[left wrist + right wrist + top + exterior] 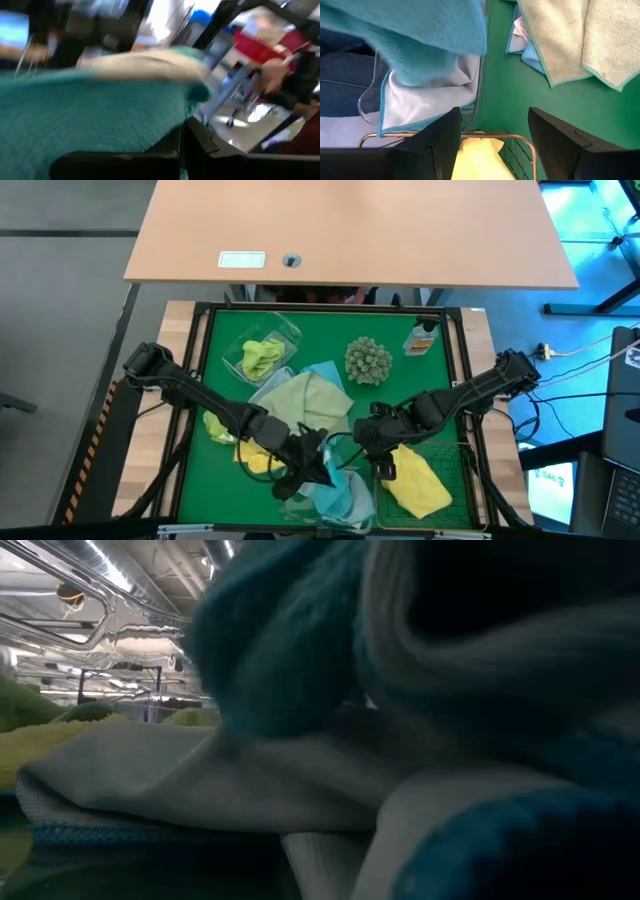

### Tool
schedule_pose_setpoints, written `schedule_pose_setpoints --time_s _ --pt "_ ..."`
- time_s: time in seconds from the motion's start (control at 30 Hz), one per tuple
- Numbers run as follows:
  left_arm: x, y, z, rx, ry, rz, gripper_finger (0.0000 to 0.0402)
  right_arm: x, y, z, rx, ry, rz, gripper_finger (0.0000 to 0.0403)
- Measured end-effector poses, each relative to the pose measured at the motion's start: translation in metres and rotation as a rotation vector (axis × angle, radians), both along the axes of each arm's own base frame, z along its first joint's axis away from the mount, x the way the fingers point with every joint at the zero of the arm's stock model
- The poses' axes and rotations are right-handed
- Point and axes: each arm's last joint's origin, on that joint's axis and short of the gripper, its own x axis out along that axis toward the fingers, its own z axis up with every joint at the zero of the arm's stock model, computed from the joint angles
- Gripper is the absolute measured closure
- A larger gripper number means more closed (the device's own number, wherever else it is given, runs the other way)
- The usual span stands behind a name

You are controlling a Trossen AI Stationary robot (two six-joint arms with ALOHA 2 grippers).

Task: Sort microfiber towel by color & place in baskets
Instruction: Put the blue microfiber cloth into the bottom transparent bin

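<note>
My left gripper [312,463] hangs over the near clear tub [287,498] and is shut on a teal towel [90,115], which fills the lower left of the left wrist view. Light blue towels [335,492] lie in that tub. My right gripper [495,145] is open beside it, over the rim of the wire mesh basket [520,141], where a yellow towel [415,485] lies. A lime green towel [262,356] sits in the far clear tub. Pale green and light blue towels [305,398] lie piled mid-table. More yellow towels [222,428] rest at the left. My left gripper holds the teal towel from the side, near the towel's edge [182,150]. The cloth hangs behind the fingers [200,145] and leaves their tips in view. It hangs lifted above the light blue towel in the tub [425,100]. One layer or several, I cannot tell.
A grey-green spiky ball [368,360] and a small bottle with an orange label [422,338] stand at the far side. Towels right in front of the lens block the low view. A wooden desk lies beyond the far edge.
</note>
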Motion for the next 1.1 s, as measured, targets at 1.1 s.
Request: schedule_pose_setpoints --time_s 1.1 --pt "-0.017 -0.008 -0.027 -0.281 0.587 -0.180 0.0382 0.000 0.001 0.000 0.007 -0.001 0.008 0.0173"
